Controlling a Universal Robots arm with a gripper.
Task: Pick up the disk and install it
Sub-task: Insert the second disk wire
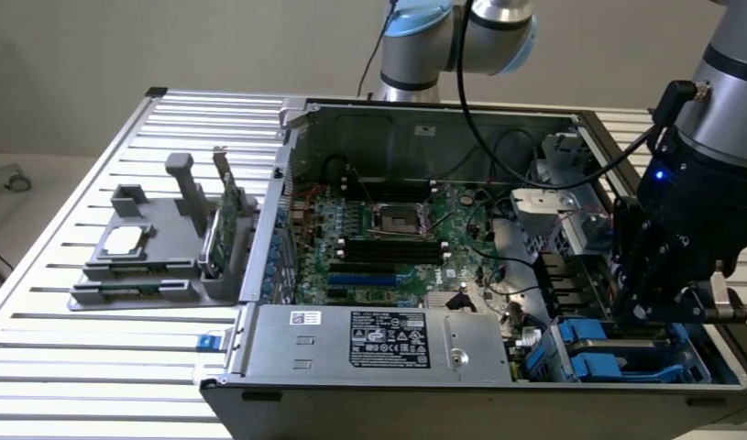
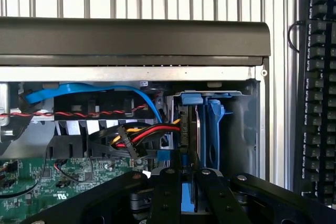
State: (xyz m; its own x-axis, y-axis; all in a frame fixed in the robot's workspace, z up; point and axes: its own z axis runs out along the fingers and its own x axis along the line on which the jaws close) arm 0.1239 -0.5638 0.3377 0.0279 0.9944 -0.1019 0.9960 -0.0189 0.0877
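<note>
Wrist view: fingers [image 2: 190, 182] narrow, clamped on edge of disk [image 2: 190, 129], which stands upright in blue drive bay [image 2: 215, 124], long axis running straight ahead. Exterior view: gripper [image 1: 648, 307] at case [image 1: 348, 353] near-right corner.

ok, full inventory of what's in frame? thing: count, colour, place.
computer case: 1, grey, open, on the slatted table
slatted table: 1, silver, under everything
motherboard: 1, green, case floor
power supply: 1, silver, near edge of the case
disk: 1, grey with blue carrier rails, standing in the drive bay at the exterior view's right
parts holder: 1, grey, on the table at the exterior view's left
chip: 1, silver, on the holder
circuit card: 1, green, upright in the holder
keyboard: 1, black, beside the case
gripper: 1, black, shut on the disk's blue carrier
</note>
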